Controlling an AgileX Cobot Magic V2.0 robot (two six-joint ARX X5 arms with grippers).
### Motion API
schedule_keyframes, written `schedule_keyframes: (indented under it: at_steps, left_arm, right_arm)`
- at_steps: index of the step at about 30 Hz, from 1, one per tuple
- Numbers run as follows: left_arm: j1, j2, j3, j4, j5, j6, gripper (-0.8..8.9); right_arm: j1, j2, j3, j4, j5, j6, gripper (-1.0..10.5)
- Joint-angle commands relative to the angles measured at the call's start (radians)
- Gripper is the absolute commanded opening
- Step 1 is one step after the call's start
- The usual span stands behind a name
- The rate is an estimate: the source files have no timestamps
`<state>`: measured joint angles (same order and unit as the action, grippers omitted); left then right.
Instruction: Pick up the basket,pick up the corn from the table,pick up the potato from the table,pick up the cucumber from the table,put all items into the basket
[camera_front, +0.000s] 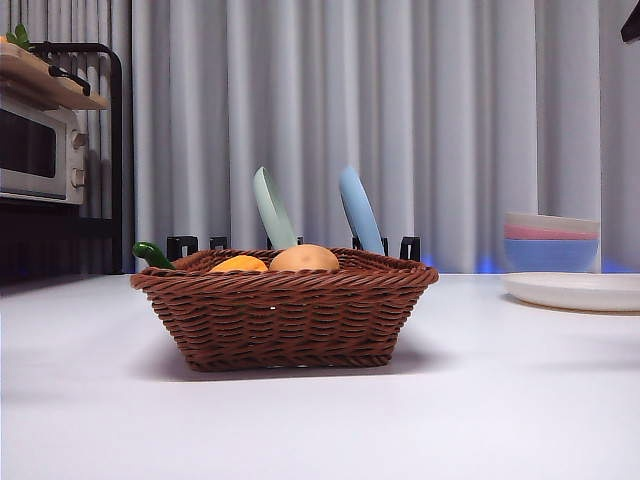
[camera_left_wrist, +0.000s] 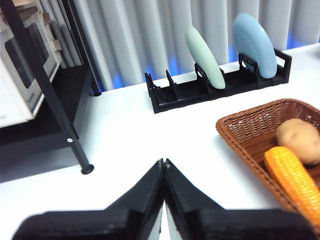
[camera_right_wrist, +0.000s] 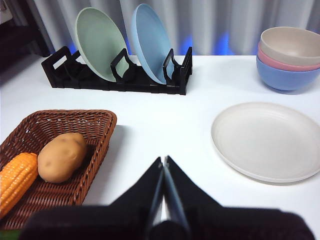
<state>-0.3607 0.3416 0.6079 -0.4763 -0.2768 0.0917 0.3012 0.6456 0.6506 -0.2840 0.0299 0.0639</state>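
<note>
The brown wicker basket (camera_front: 285, 310) stands on the white table (camera_front: 500, 400), also seen in the left wrist view (camera_left_wrist: 250, 130) and the right wrist view (camera_right_wrist: 65, 120). The orange corn (camera_front: 239, 265) (camera_left_wrist: 292, 180) (camera_right_wrist: 15, 182) and the tan potato (camera_front: 304, 259) (camera_left_wrist: 300, 140) (camera_right_wrist: 62, 156) lie inside it, side by side. The dark green cucumber (camera_front: 152, 255) pokes over the basket's left rim. My left gripper (camera_left_wrist: 163, 162) is shut and empty, above the table beside the basket. My right gripper (camera_right_wrist: 163, 160) is shut and empty, between basket and white plate.
A black dish rack (camera_right_wrist: 120, 75) holds a pale green plate (camera_front: 272, 208) and a blue plate (camera_front: 360, 210) behind the basket. A white plate (camera_front: 575, 290) and stacked bowls (camera_front: 552, 240) sit at the right. A microwave on a black shelf (camera_front: 40, 150) stands at the left.
</note>
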Motion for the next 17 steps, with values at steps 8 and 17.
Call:
schedule_keyframes:
  at_steps: [8, 17]
  left_arm:
    - [0.278, -0.132, -0.309, 0.337, 0.335, 0.051, -0.03]
    - [0.374, -0.269, -0.558, 0.389, 0.385, 0.036, -0.03]
  right_arm:
    - [0.0, 0.001, -0.003, 0.003, 0.003, 0.01, -0.2]
    - [0.0, 0.001, -0.003, 0.004, 0.003, 0.01, -0.2]
